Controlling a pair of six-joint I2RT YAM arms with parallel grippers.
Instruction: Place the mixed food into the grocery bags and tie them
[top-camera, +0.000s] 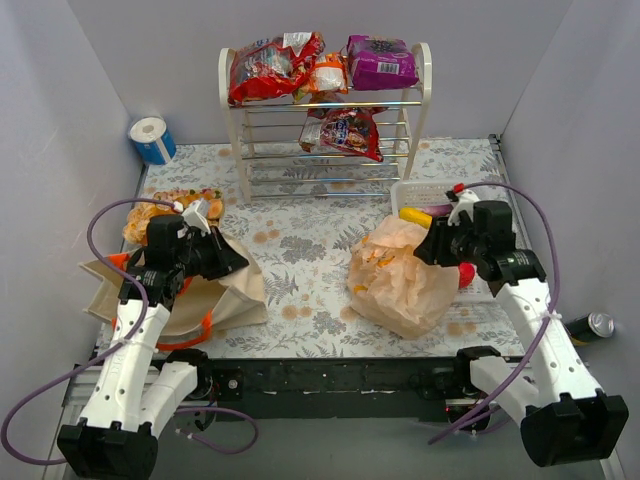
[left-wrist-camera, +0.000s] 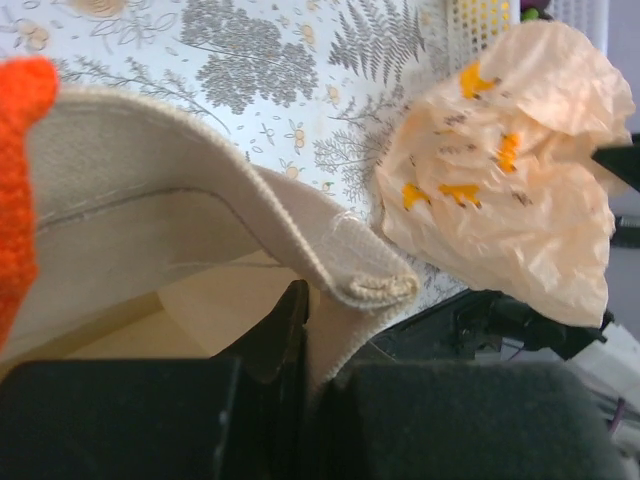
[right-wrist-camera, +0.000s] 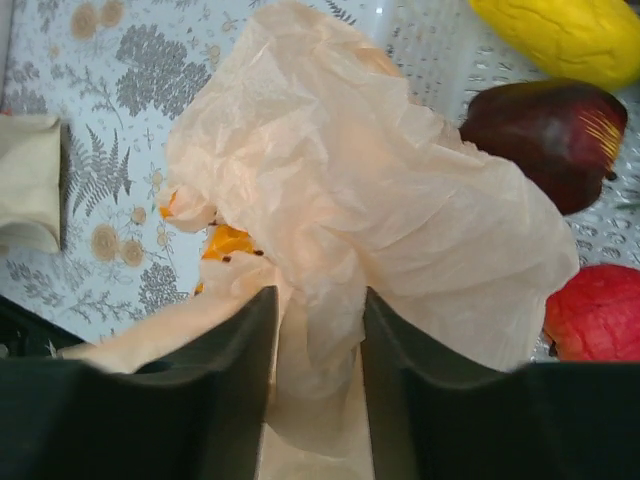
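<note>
Your left fingers (left-wrist-camera: 280, 340) pinch the canvas tote (left-wrist-camera: 150, 220) rim; your right fingers (right-wrist-camera: 225, 390) are closing on the plastic bag (right-wrist-camera: 380, 200), open counter (top-camera: 310, 260) between.

My left arm (top-camera: 130, 340) and right arm (top-camera: 545, 325) are white tubes with black joints, a purple cable (top-camera: 90, 240) looping off each. My left claw (top-camera: 238, 262) and right claw (top-camera: 424, 246) are matte black, blunt-fingered.

Both my arms reach forward, hands turned inward. My left hand (top-camera: 236, 263) pinches the canvas tote (left-wrist-camera: 150, 200) rim; my right hand (top-camera: 424, 249) is closing on the bunched plastic bag (right-wrist-camera: 380, 200).
</note>
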